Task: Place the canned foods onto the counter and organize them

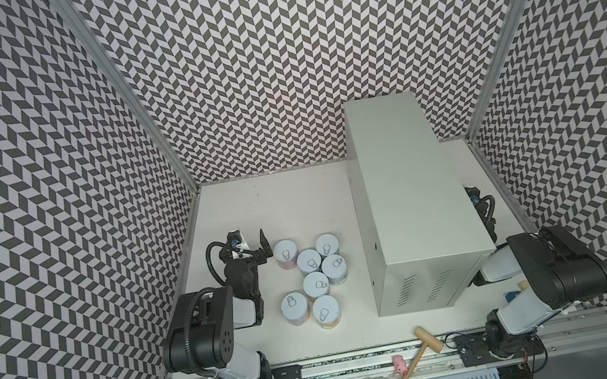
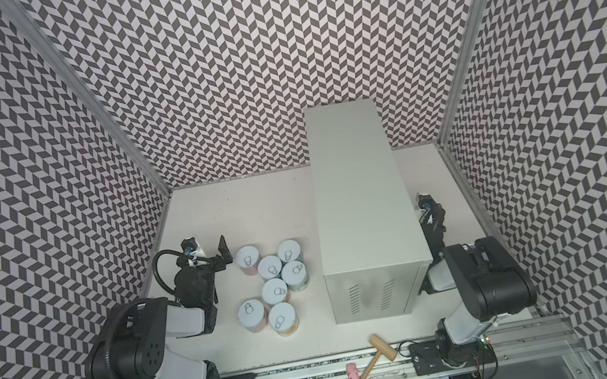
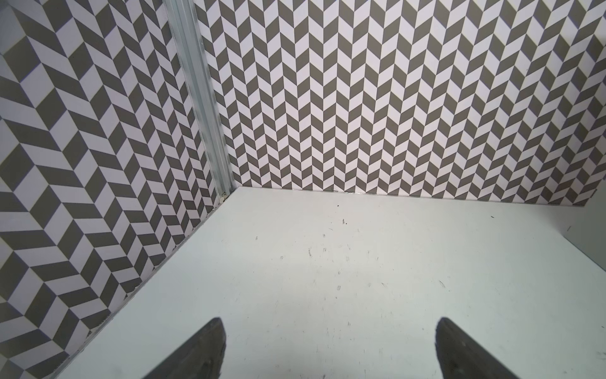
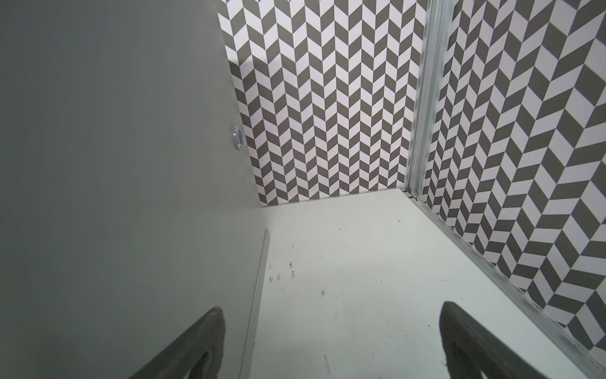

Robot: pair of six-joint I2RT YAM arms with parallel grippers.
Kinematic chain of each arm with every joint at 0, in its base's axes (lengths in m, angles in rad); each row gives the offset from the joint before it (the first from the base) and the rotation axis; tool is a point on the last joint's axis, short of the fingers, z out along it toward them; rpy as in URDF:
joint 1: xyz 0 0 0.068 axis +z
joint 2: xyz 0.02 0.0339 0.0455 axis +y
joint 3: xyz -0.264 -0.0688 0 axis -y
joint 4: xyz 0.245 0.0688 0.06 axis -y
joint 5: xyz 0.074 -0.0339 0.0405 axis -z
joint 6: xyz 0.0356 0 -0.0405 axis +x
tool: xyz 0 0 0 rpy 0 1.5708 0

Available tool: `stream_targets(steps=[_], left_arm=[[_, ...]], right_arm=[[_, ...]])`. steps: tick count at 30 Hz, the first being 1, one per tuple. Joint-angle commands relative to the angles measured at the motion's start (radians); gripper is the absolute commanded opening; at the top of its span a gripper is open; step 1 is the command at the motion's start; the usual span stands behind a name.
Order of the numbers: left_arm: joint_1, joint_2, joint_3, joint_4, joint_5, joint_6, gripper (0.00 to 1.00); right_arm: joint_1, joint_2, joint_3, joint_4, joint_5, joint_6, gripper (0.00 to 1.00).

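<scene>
Several canned foods (image 1: 309,261) (image 2: 270,267) with pale blue pull-tab lids stand upright in a tight cluster on the white tabletop, left of centre. The counter (image 1: 411,188) (image 2: 363,205), a tall light-grey metal cabinet with vent slits, stands to their right, its flat top bare. My left gripper (image 1: 250,242) (image 3: 328,323) is open just left of the cluster's far can, holding nothing. My right gripper (image 4: 331,311) is open and empty, low beside the counter's right wall (image 4: 114,164). In both top views the counter mostly hides it.
A wooden mallet (image 1: 415,352) and a small pink toy (image 1: 399,363) lie on the front rail. Chevron-patterned walls (image 1: 249,61) close in the back and both sides. The right arm (image 1: 553,273) sits between the counter and the right wall.
</scene>
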Motion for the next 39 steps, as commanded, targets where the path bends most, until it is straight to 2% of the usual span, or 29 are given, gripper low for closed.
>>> stream_targets(steps=[1,39], left_arm=[[-0.002,-0.001,0.005,0.016,-0.005,0.007,1.00],[0.000,-0.003,0.008,0.009,0.002,0.009,1.00]], right_arm=[[0.012,0.012,-0.008,0.059,-0.033,-0.006,0.99],[0.014,0.008,-0.008,0.065,-0.068,-0.026,0.99]])
